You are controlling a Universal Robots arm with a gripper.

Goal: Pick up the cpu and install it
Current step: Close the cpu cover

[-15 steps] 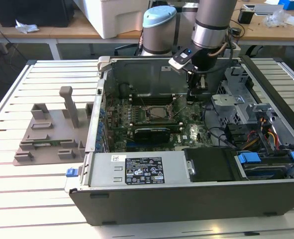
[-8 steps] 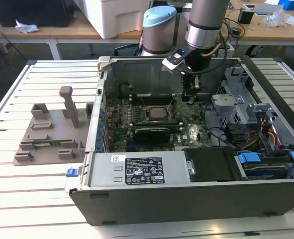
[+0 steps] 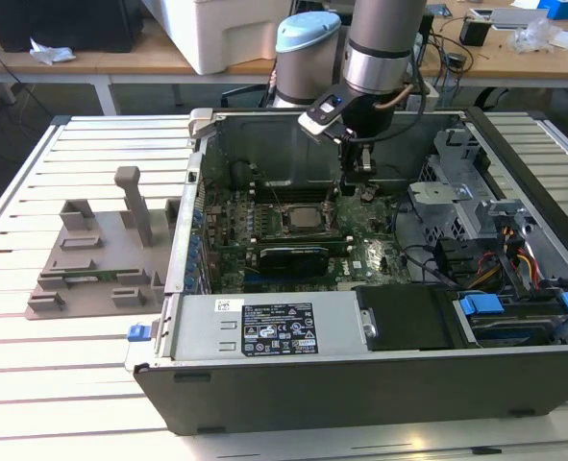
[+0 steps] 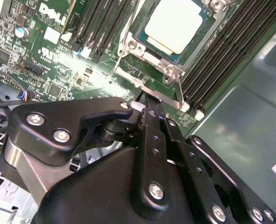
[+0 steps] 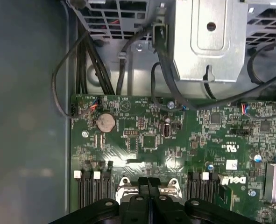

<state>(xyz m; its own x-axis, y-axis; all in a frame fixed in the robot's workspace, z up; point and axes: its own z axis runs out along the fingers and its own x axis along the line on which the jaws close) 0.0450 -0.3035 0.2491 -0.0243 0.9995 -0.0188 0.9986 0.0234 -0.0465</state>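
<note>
Inside the open computer case (image 3: 360,394), at the middle of the exterior view, the cpu (image 3: 308,217) is lying flat on the motherboard (image 3: 360,254), silvery top facing up. In the second wrist view the cpu (image 4: 175,23) is sitting within the metal socket frame (image 4: 145,53). The claw (image 3: 358,176) is hanging just above it, toward the exterior view's right, clear of the chip. Its fingers (image 5: 148,184) are pressed together, with nothing seen between them. Grey fixture blocks (image 3: 101,259) are standing on the bench (image 3: 34,384) at the exterior view's left.

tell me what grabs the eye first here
In the exterior view the black gripper hangs inside the open computer case, over the green motherboard. In the second wrist view the silvery-white cpu sits in its socket, just beyond the shut gripper.
</note>
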